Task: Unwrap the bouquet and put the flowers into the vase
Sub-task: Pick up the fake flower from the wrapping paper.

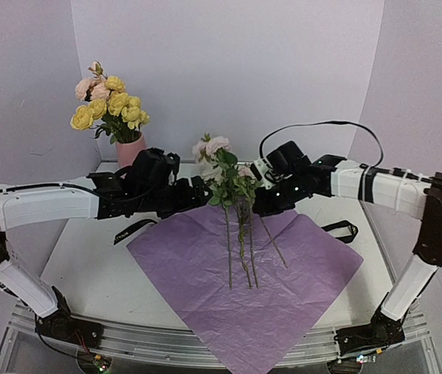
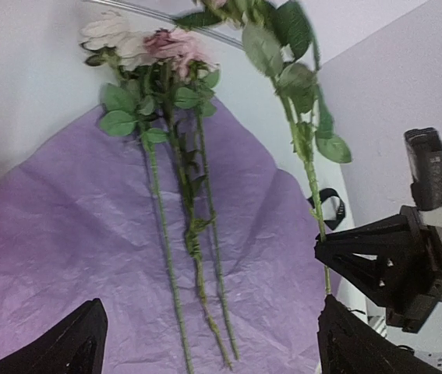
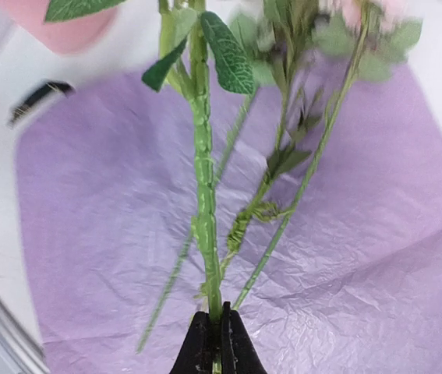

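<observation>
The pink vase [image 1: 131, 149] stands at the back left and holds yellow and pink flowers [image 1: 111, 101]. The bouquet is unwrapped: its purple paper [image 1: 283, 304] lies flat on the table with three loose flowers [image 2: 182, 171] stretched across it. My right gripper [image 3: 217, 327] is shut on the green stem of one more flower [image 3: 203, 156], holding it just above the paper, with the leaves pointing away from the fingers. My left gripper [image 2: 213, 351] hangs open over the paper, nothing between its fingers, and faces the right gripper [image 2: 337, 253].
One black ribbon [image 1: 135, 230] lies on the white table left of the paper, and another black ribbon [image 1: 344, 228] lies right of it. Both arms meet above the table's middle. Lilac walls close the back and sides.
</observation>
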`<state>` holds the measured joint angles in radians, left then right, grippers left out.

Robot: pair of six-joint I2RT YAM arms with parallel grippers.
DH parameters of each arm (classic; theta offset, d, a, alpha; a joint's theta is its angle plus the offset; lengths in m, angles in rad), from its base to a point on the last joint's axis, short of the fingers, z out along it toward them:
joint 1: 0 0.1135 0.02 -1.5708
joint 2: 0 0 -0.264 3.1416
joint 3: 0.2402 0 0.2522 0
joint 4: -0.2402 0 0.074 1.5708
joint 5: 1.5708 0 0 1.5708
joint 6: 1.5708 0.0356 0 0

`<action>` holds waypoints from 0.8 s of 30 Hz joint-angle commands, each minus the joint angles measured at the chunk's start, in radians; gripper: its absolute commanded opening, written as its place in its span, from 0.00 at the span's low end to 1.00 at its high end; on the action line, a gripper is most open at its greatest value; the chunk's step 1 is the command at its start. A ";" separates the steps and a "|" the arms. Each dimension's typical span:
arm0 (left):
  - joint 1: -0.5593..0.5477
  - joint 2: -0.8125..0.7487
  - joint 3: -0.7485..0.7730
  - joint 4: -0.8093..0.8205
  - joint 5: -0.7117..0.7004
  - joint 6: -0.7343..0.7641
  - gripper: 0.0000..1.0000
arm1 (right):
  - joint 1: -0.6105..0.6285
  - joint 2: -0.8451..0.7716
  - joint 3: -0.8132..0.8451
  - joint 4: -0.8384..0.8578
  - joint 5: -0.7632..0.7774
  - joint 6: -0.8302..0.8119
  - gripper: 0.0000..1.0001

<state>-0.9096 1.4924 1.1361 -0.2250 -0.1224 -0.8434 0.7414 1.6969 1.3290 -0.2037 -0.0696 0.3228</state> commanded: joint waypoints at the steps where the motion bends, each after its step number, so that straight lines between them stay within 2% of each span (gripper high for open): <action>1: 0.002 0.067 0.138 0.094 0.117 0.007 0.94 | 0.002 -0.134 -0.047 -0.006 -0.036 0.003 0.00; 11: 0.001 0.162 0.261 0.377 0.258 -0.037 0.88 | 0.003 -0.330 -0.136 -0.002 -0.099 0.060 0.00; 16: 0.001 0.240 0.348 0.389 0.323 -0.017 0.87 | 0.002 -0.387 -0.160 -0.001 -0.109 0.068 0.00; 24: 0.001 0.343 0.453 0.388 0.365 -0.060 0.74 | 0.002 -0.469 -0.194 0.001 -0.115 0.059 0.00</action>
<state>-0.9100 1.8012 1.5153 0.1209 0.1993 -0.8755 0.7414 1.2833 1.1492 -0.2058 -0.1699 0.3820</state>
